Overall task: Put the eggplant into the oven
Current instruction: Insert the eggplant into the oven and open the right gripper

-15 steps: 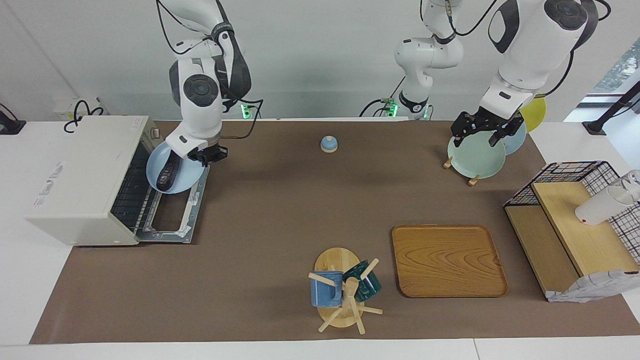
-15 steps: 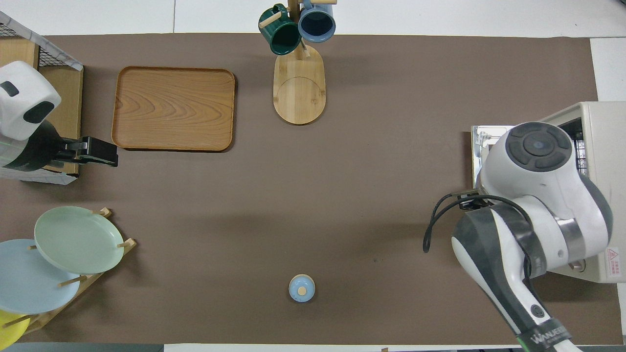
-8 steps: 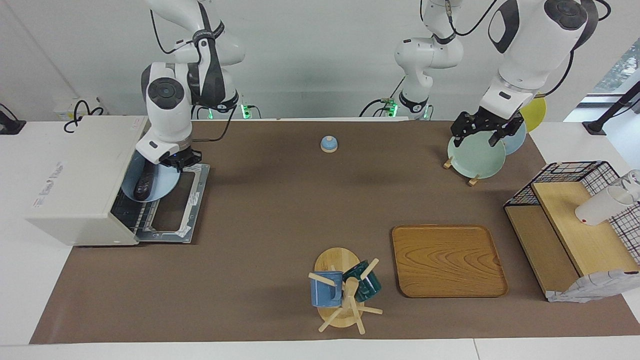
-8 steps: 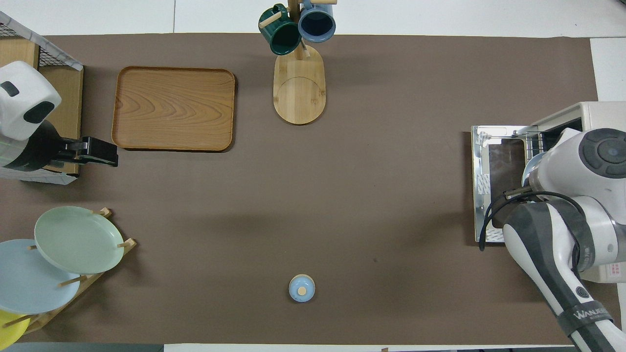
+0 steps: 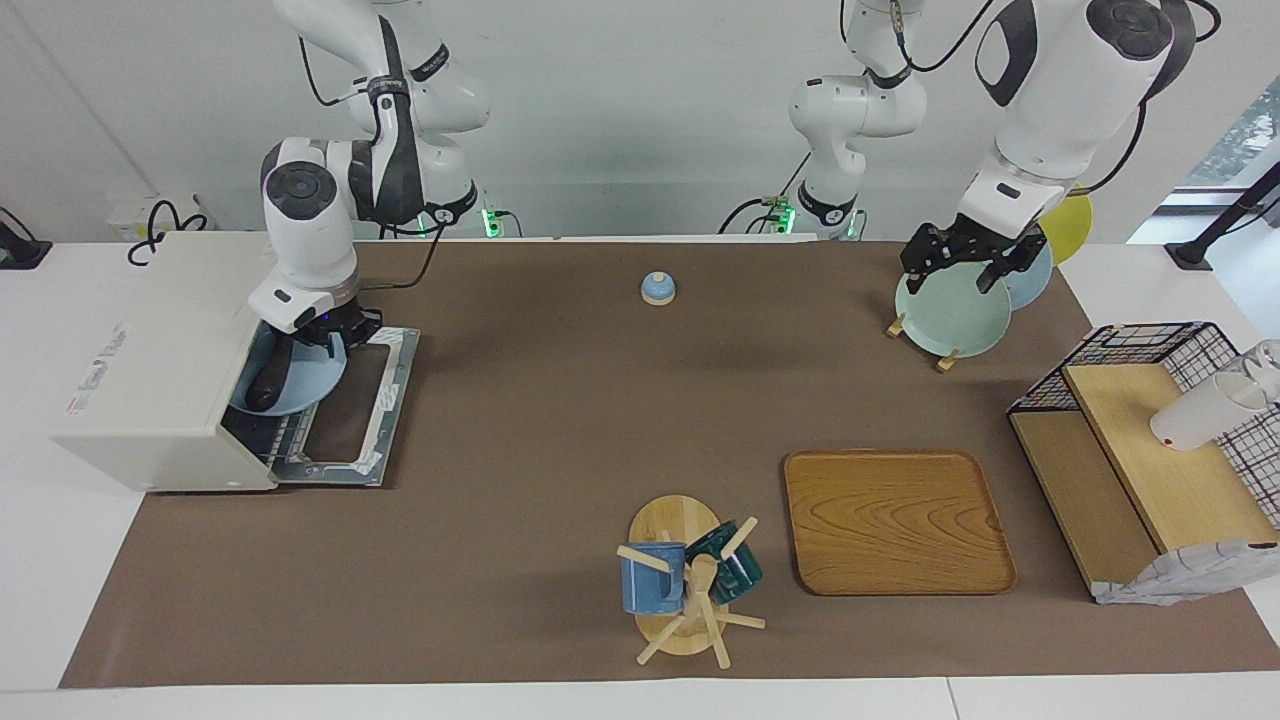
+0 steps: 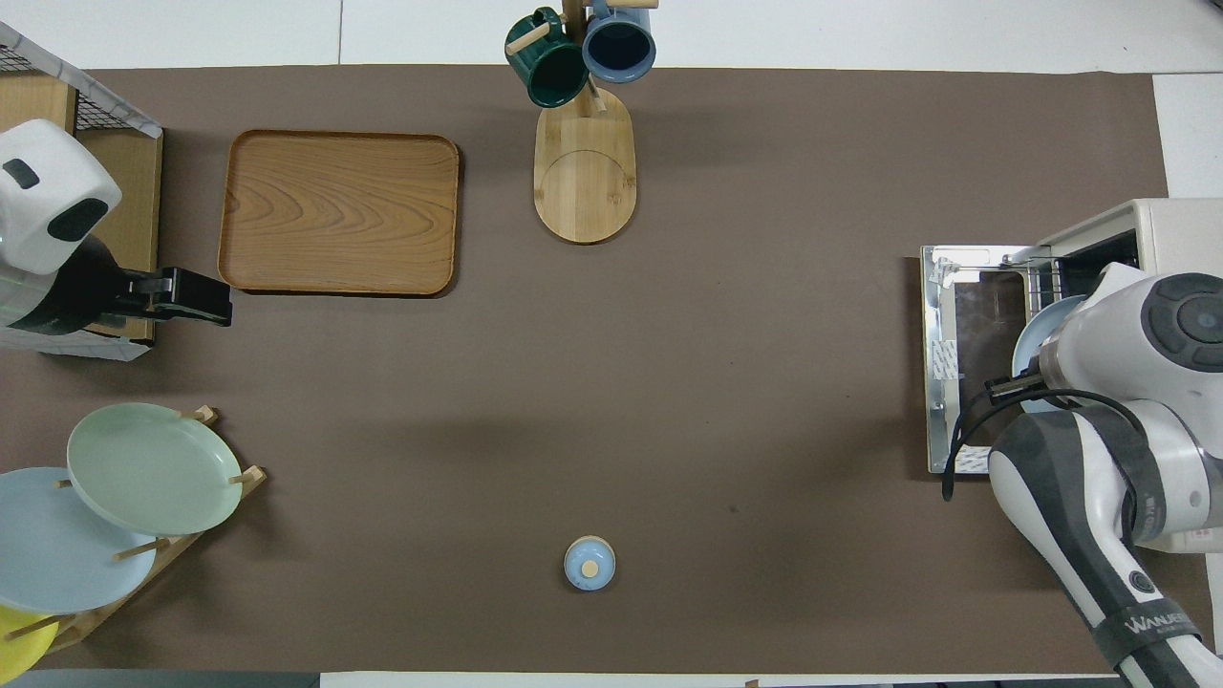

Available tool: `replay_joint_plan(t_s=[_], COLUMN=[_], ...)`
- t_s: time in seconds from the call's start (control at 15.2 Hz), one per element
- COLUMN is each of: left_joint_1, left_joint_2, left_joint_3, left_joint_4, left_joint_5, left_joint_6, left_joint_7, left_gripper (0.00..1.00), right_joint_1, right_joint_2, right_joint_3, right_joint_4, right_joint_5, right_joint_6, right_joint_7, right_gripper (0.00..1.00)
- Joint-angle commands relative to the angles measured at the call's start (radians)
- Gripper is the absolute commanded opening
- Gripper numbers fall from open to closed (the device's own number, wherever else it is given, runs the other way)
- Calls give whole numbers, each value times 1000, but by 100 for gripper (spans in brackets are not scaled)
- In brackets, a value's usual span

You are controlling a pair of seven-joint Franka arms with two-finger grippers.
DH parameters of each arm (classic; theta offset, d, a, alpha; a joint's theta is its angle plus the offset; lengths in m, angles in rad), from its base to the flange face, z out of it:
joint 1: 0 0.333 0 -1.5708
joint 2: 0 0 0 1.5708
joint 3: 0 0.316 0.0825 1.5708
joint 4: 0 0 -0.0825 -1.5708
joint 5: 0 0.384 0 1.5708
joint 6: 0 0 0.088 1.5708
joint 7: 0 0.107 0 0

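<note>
- My right gripper is loosening on the rim of the blue plate, right at the oven mouth.
- Eggplant lies on that plate just under the gripper, its low end already inside the oven opening.
- Plate is over the rack, partly in; the dropped door lies under the gripper.
- To do it well, I'd keep the plate level, slide straight in, clear the top edge, set down flat before letting go; tilt risks the eggplant rolling off.
- Left gripper waits beside the green plate, well apart; it looks spread and holds nothing.
- Facing view shows the eggplant and the grip. In the overhead view my right arm covers both; only a sliver of plate and the door show.
</note>
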Motion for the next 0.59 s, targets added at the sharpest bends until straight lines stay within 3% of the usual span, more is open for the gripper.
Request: replay_joint_plan(t_s=[0.0, 0.07, 0.13, 0.26, 0.33, 0.53], left_joint_1=[5, 6, 6, 5, 5, 5], left_joint_2=[-5, -5, -3, -3, -3, -5], left_joint_3=[0, 1, 1, 1, 0, 1], left_joint_4=[10, 10, 10, 10, 10, 10], left_joint_5=[2, 2, 2, 2, 2, 2], left_joint_6=[-21, -21, -21, -21, -21, -21], left_joint_7=[5, 5, 5, 5, 5, 4], left_gripper=[100, 100, 100, 100, 100, 100], right_joint_1=[-1, 19, 51, 98, 132, 140], right_joint_2=[-9, 1, 20, 37, 70, 89], right_joint_3=[16, 16, 16, 16, 16, 16], right_joint_4=[26, 67, 111, 116, 110, 49], right_joint_5=[1, 16, 85, 202, 207, 207], right_joint_6=[-26, -75, -113, -95, -60, 70], right_joint_7=[-15, -10, 11, 124, 200, 238], right_gripper=[47, 46, 38, 4, 0, 0])
